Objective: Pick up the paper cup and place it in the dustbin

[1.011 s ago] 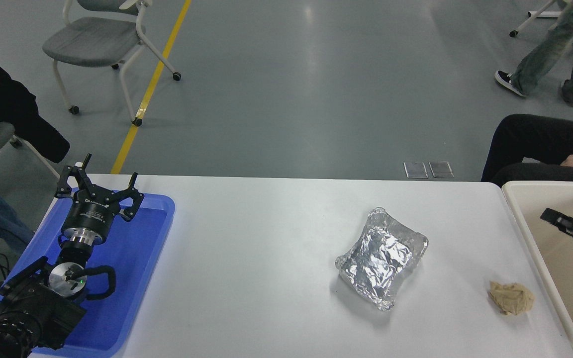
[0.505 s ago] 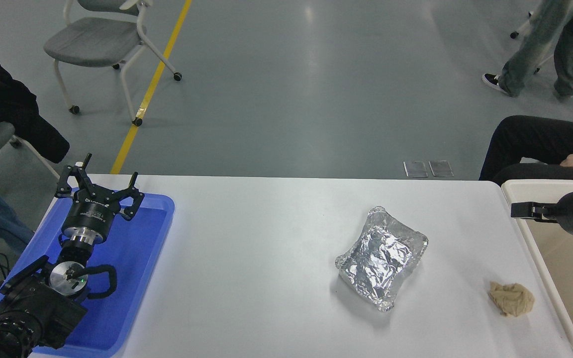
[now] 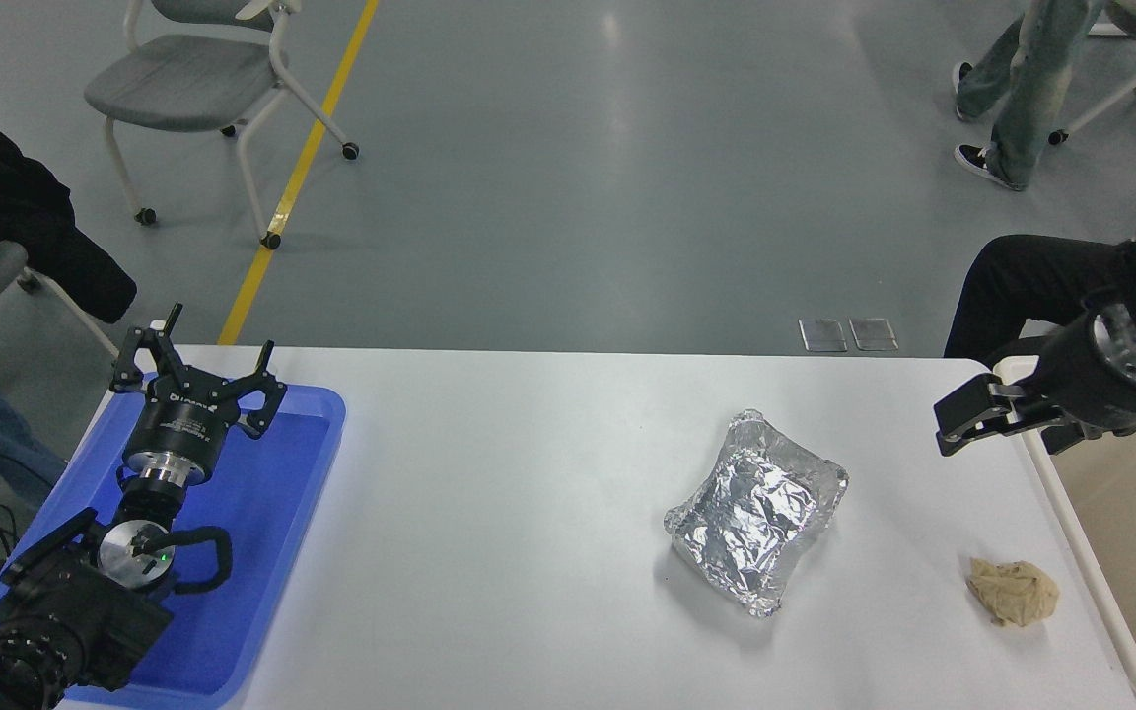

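We see the right gripper (image 3: 962,424) beside the dustbin (image 3: 1081,562) rim, empty, its opening unclear. The left gripper (image 3: 195,367) hangs splayed wide over a blue tray (image 3: 272,513).

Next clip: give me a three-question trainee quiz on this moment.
1. True or false: the paper cup is visible on the table.
2. What lies nearest the dustbin: (a) foil packet, (b) tan paper wad, (c) blue tray?
3. Over what does the left hand hover?

Key: 1. False; no cup shows, and the right hand holds nothing visible. 2. b. 3. The blue tray.
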